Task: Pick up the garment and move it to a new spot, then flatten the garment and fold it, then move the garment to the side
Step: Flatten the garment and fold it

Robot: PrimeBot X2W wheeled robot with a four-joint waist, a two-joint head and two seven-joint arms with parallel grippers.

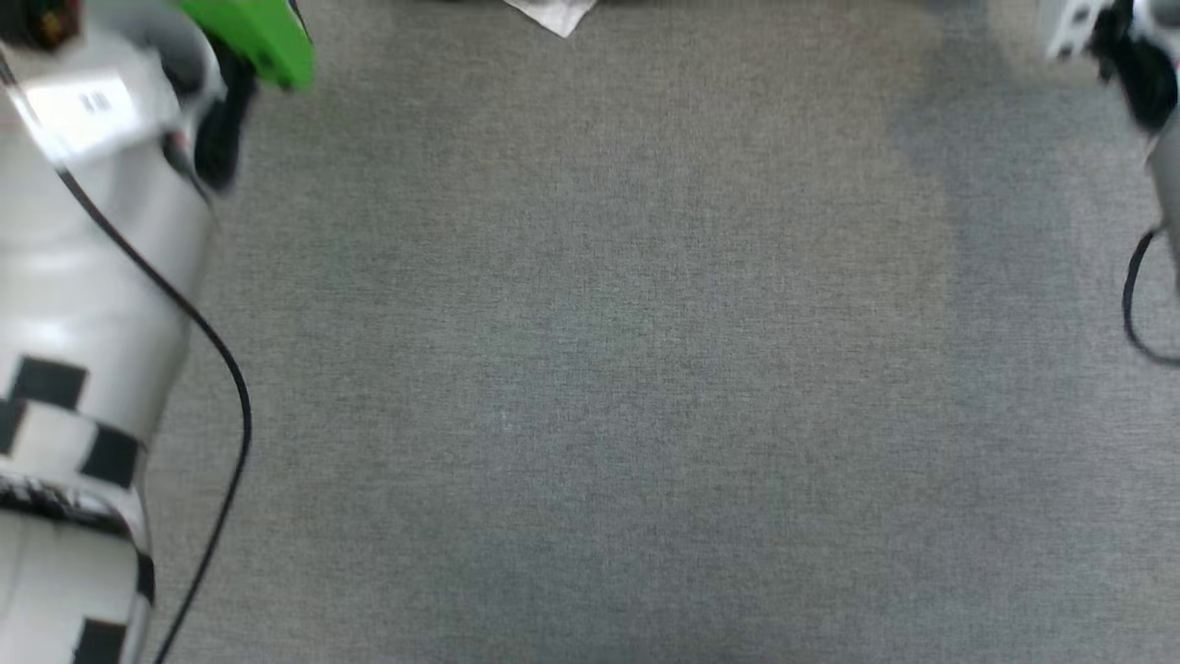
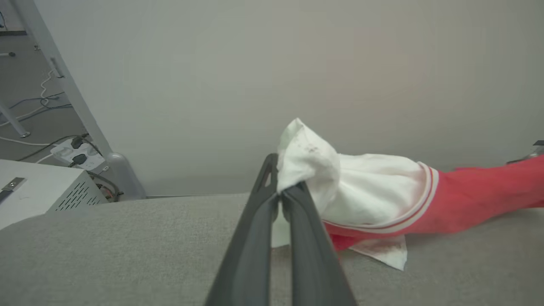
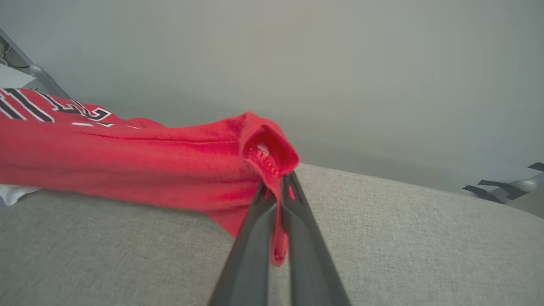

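- Grey fabric covers the tabletop [image 1: 590, 369]; a plain pale wall [image 2: 255, 63] stands behind its far edge.
- The garment [image 2: 382, 199] lies near that far edge, drawn out sideways betw. the two arms: white sleeve [image 2: 310, 157] w/ red-white striped trim on the left side, red body going to the right.
- The left gripper [image 2: 280, 187] has its jaws clenched on the white sleeve; the cloth bunches up above the tips.
- The right gripper [image 3: 278, 185] has its jaws pressed together on a red hem; a narrow strip of red cloth hangs down betw. the fingers.
- In the right wrist view the red body is raised a little, w/ a shadow below it, and black white-outlined letters [image 3: 51, 108] show at the far end.
- In the left wrist view the lower folds touch the tabletop.
- In the head view one white corner of the garment shows at the top edge; the pale left forearm [image 1: 83, 277] w/ a black cable [image 1: 212, 350] is at the left side.
- On the floor beside the tabletop: a power strip [image 2: 78, 153] and a grey metal box [image 2: 42, 191] w/ vent slots.
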